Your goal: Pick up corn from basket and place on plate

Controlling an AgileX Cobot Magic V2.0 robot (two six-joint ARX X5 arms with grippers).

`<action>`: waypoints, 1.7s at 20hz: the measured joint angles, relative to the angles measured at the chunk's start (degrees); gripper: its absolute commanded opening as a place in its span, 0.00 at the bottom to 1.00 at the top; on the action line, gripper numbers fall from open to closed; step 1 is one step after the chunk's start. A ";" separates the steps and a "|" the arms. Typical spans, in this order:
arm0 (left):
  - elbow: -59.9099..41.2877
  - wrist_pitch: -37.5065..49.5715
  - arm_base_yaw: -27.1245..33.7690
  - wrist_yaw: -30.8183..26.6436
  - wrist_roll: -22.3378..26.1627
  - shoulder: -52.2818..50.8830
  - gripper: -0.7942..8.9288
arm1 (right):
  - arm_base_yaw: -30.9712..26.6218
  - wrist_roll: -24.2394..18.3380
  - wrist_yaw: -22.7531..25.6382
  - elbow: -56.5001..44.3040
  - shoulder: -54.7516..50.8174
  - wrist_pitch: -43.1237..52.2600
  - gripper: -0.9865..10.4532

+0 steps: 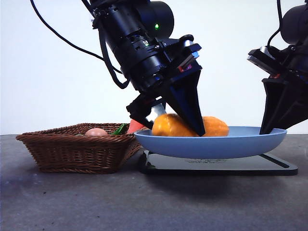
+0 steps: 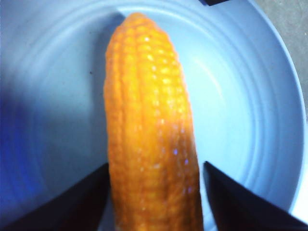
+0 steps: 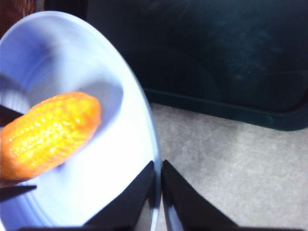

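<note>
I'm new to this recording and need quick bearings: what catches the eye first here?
The bright orange corn stands out, lying in the light-blue plate with the left hand down around it, one jaw on each side. At the plate's far edge, the right hand pinches the rim. Beside the plate sits the brown wicker basket, other toy food showing above its rim.

Low front view; wrist views over plate [image 2: 250,96]

corn [image 1: 188,126]: orange-yellow kernelled cob, lying lengthwise inside the plate, one rounded end toward plate centre | plate [image 1: 240,143]: round, shallow, light blue, matte, raised off the table beside the basket | basket [image 1: 72,147]: brown woven wicker, flaring sides, on table, touching plate's rim
</note>
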 measured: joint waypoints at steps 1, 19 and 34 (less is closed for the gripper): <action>0.00 -0.09 0.00 0.00 0.00 0.00 0.43 | 0.00 -0.02 0.02 0.00 0.00 0.00 0.09; 20.20 -18.29 4.79 0.00 -0.26 -5.92 0.43 | -6.78 -0.44 0.55 6.99 5.73 -0.11 0.09; 22.18 -19.41 4.90 0.02 -1.07 -8.87 0.43 | -7.58 -2.93 1.62 22.71 25.92 0.28 0.09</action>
